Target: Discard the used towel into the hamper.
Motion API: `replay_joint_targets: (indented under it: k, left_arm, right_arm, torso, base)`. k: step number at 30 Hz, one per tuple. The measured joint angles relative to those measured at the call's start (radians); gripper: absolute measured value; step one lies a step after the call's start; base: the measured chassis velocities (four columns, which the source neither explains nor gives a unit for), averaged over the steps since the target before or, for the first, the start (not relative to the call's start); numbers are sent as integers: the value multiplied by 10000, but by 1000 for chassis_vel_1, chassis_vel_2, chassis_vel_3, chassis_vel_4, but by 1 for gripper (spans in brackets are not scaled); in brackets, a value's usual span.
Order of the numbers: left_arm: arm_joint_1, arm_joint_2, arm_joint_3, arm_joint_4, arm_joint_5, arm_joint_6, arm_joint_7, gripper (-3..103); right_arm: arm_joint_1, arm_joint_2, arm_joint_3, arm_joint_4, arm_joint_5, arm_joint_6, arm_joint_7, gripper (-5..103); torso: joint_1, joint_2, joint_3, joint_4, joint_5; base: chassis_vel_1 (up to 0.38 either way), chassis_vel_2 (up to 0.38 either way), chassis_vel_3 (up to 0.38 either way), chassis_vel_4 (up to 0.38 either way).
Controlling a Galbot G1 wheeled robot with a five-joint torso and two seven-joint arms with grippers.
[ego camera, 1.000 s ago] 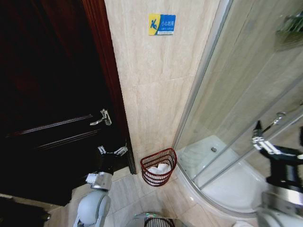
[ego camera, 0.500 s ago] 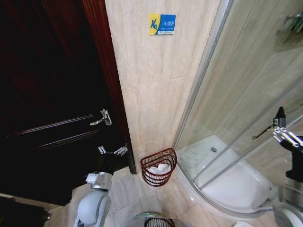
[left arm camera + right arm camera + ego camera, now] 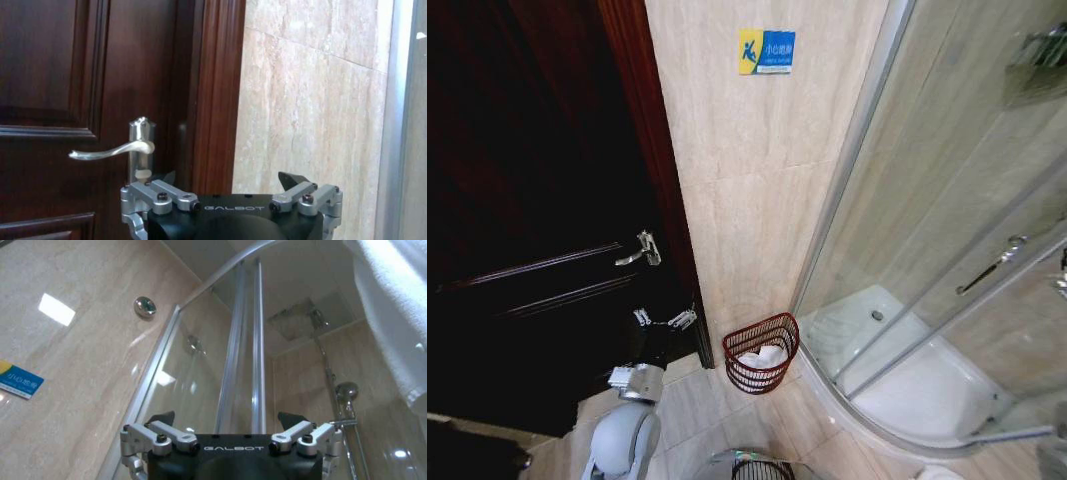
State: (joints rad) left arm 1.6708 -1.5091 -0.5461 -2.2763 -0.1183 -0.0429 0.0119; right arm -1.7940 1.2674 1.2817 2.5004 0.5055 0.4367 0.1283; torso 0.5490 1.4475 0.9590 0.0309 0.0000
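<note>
My right arm has lifted out of the head view: a second ago its pincer stood in front of the shower glass at the right, half a second ago it was higher and nearer the edge, and now only a sliver of it shows at the right border. The right wrist view explains where it went. The right pincer (image 3: 227,422) points up along the shower door (image 3: 243,340), with its jaws spread and nothing between them, and a white towel (image 3: 393,310) hangs at the edge of that view, close by but not touched.

The hamper (image 3: 762,352) has not moved. It sits on the floor (image 3: 697,400) against the tiled wall (image 3: 737,200), between the dark door (image 3: 537,220) and the curved shower base (image 3: 907,380), and I can see white cloth (image 3: 762,357) already lying inside it.

The left pincer (image 3: 665,320) stays low beside the door, jaws apart and empty, below the door handle (image 3: 113,149).

My reading is that the right arm is reaching for the hanging towel, so the grab is not yet made and the drop into the hamper is still some way off. The hamper is well below and to the left of that arm.
</note>
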Motion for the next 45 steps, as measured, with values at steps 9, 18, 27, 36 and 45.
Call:
replay_joint_targets:
  k: [9,18,27,36,45]
  left_arm:
    - [0,0,0,0,0,0,0,100]
    - [0,2,-1,0,0,0,0,100]
    - [0,0,-1,0,0,-1,0,100]
    - [-1,-5,3,1,0,-1,4,100]
    - [0,4,-3,1,0,-1,1,100]
  right_arm:
    - [47,-92,56,-3,170,-51,-2,100]
    - [81,-22,-56,-3,142,-84,-19,100]
    - [86,-12,-220,-4,32,-126,-20,100]
    - [97,67,-105,-8,-64,24,30,100]
    - [59,50,174,-4,91,207,26,100]
  torso:
    - [0,0,0,3,-1]
    - [-1,0,0,1,-3]
    - [0,0,0,1,2]
    - [1,0,0,4,3]
    - [-3,3,-1,1,-1]
  base:
    - [0,0,0,0]
    - [-20,-41,25,30]
    - [-174,-162,160,164]
    - [-115,-147,141,80]
    - [46,20,-39,-6]
